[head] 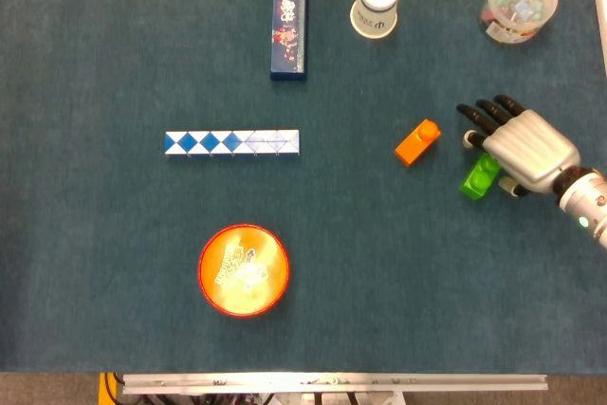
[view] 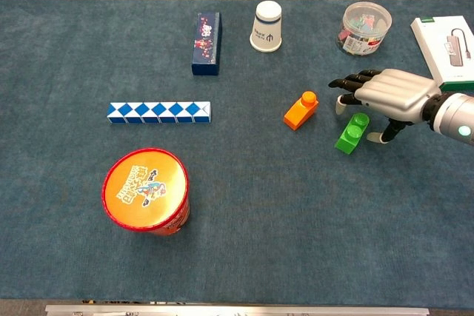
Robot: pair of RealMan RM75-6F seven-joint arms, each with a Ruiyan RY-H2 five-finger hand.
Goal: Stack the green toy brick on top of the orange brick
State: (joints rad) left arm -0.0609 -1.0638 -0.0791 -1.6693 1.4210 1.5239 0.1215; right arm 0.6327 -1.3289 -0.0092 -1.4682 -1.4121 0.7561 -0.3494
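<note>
The green toy brick (head: 479,177) (view: 352,133) lies on the blue cloth, right of centre. My right hand (head: 520,145) (view: 385,95) hovers just over its right end with fingers spread and extended to the left, partly covering it in the head view. In the chest view a thumb tip sits beside the brick's right side; nothing is gripped. The orange brick (head: 417,142) (view: 301,111) lies a short way to the left of the green one, apart from it and from the hand. My left hand is out of both views.
A white paper cup (head: 376,6) and a clear tub of small pieces (head: 520,3) stand at the back. A dark blue box (head: 288,26), a blue-white twisty strip (head: 231,143) and a round orange tin (head: 243,270) lie left. A white box (view: 446,41) sits far right.
</note>
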